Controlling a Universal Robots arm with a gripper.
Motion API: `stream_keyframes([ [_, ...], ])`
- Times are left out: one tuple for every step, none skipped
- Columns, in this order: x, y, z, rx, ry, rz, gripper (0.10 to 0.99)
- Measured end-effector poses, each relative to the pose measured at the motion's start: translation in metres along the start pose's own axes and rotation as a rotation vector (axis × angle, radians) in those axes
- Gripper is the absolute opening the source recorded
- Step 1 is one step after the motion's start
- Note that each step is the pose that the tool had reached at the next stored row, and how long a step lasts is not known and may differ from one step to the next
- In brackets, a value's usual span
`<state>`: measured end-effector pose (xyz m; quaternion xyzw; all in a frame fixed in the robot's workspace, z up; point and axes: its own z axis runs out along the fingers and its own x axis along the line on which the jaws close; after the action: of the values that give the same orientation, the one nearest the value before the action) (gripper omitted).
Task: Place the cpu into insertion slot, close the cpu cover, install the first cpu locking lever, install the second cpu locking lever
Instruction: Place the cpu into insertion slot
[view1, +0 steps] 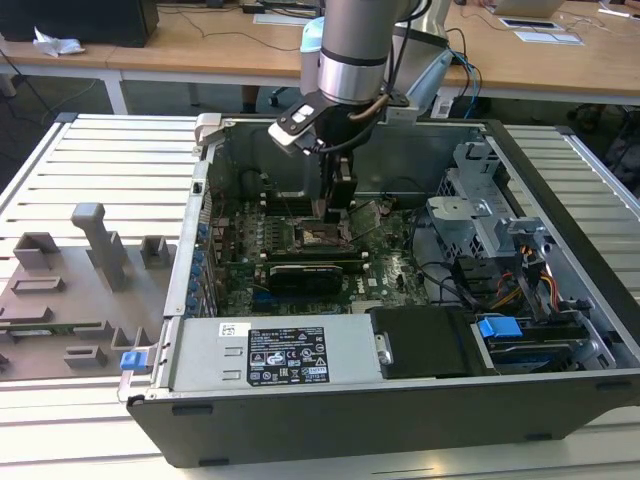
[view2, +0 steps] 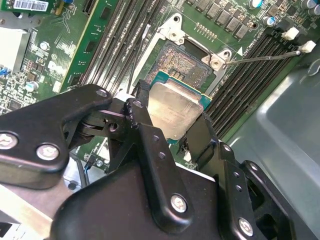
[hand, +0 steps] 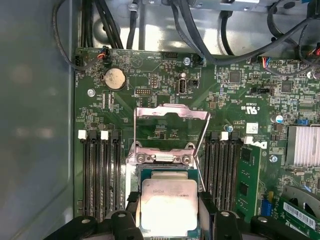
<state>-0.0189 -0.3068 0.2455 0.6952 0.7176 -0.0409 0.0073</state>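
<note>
I can't make out any print here well enough to read it letter by letter. The largest marking is a white-and-black label (view1: 288, 356) on the grey power supply box (view1: 195, 362). It is well apart from the end effector (view1: 336, 205), at the side of the case nearest the exterior camera. A small white sticker (view1: 234, 329) sits just beside that label.

In the first wrist view I see white printed lettering (hand: 253, 107) and a white logo mark (hand: 257, 145) on the green motherboard (hand: 150, 80), near the end effector and beyond the memory slots (hand: 222, 170). A barcode sticker (hand: 300, 212) lies on a green board farther off. The cpu (hand: 169, 205) in the end effector's grip carries no marking I can read.
</note>
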Motion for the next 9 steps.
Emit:
stream_keyframes([
  [0.0, 0.0, 0.0006, 0.0, 0.0, 0.0, 0.541],
  [0.0001, 0.0001, 0.0014, 0.0, 0.0, 0.0, 0.541],
  [0.0002, 0.0001, 0.0027, 0.0, 0.0, 0.0, 0.541],
  [0.0003, 0.0002, 0.0041, 0.0, 0.0, 0.0, 0.541],
  [0.0004, 0.0003, 0.0065, 0.0, 0.0, 0.0, 0.541],
  [0.0005, 0.0004, 0.0073, 0.0, 0.0001, 0.0, 0.541],
  [0.0006, 0.0004, 0.008, 0.0, 0.0, 0.0, 0.541],
  [0.0006, 0.0005, 0.0095, 0.0, 0.0001, 0.0, 0.541],
  [0.0008, 0.0004, 0.0115, 0.0, 0.0, 0.0, 0.541],
])
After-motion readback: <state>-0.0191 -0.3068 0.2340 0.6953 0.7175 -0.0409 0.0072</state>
